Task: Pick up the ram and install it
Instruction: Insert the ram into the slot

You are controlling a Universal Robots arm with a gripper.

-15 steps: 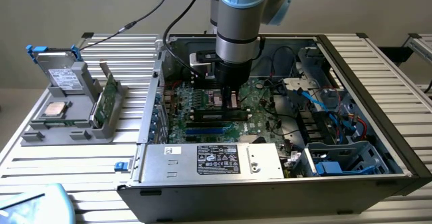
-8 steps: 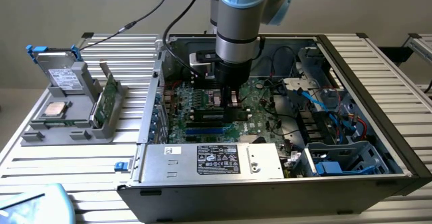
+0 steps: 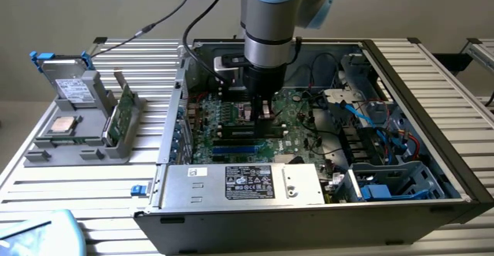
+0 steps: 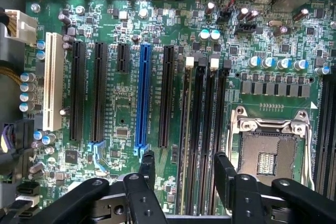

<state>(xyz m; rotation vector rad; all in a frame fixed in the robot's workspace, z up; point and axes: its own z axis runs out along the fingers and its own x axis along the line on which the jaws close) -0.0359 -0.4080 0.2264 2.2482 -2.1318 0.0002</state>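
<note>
Closest to the wrist camera, the gripper (image 4: 185, 169) was seen with its two black fingers (image 4: 147, 163) spread wide and nothing held between them. Just beyond the fingertips, the long black memory slots (image 4: 205, 114) were seen, the leftmost holding a ram stick, with pale latches at their far ends. An open processor socket (image 4: 270, 150) lay beside them on one side and a blue expansion slot (image 4: 143, 95) on the other, all on the green motherboard (image 4: 121, 103). In the exterior view the gripper (image 3: 261, 114) was held low inside the open computer case (image 3: 455, 152), above the board and past the silver power supply (image 3: 247, 184). The ram (image 3: 124, 110) was found right below it, inside the case. It stood on edge in a memory slot, near the processor socket, on the motherboard. No contact with the stick was seen. The stick was judged light, thin and stiff, but fragile: chips and contact edge are best left untouched. A hold across the flat faces near the free upper edge, about mid-length, was judged safest. A pinch there should keep it from tilting. The faces were judged smooth, so some slip was thought possible under a weak grip.
</note>
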